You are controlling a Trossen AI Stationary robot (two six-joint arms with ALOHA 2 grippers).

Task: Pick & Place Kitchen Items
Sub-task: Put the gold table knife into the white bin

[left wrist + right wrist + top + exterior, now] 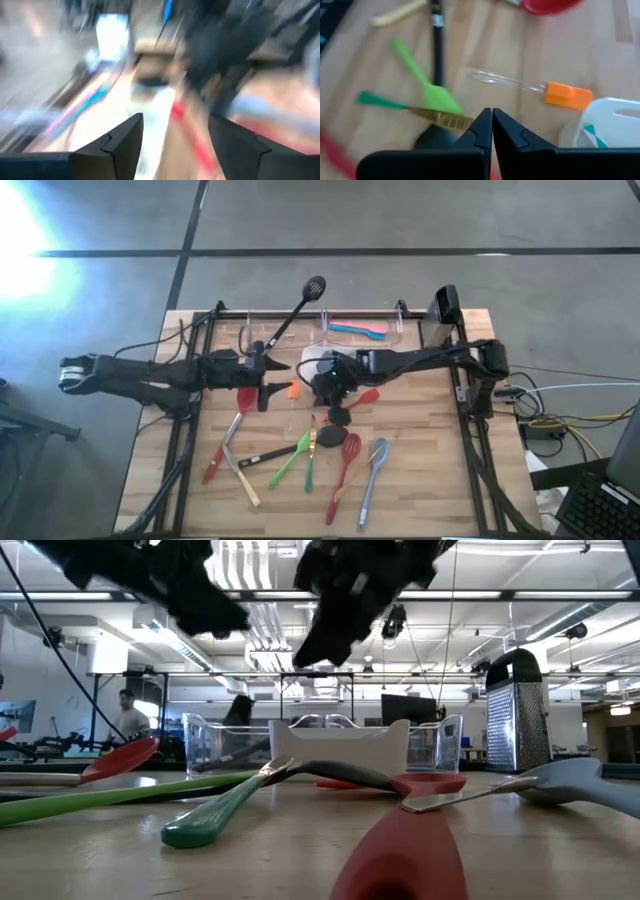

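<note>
Bins, clear plastic, at the table's far edge: left bin [262, 332] holds a black slotted spoon [296, 308] leaning out; right bin [362, 330] holds pink and blue utensils [357, 330]. Left gripper [268, 376] open, empty, near left bin. Right gripper [332, 392] closed, empty, above the white dish [312, 360]. Remaining utensils [300, 458] loose on table, except a green-and-white one in the white dish.

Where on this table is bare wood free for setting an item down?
Bare wood lies along the right side, between the grey spoon and the table's right edge, and at the front left corner. The centre is crowded with utensils and both arms.
</note>
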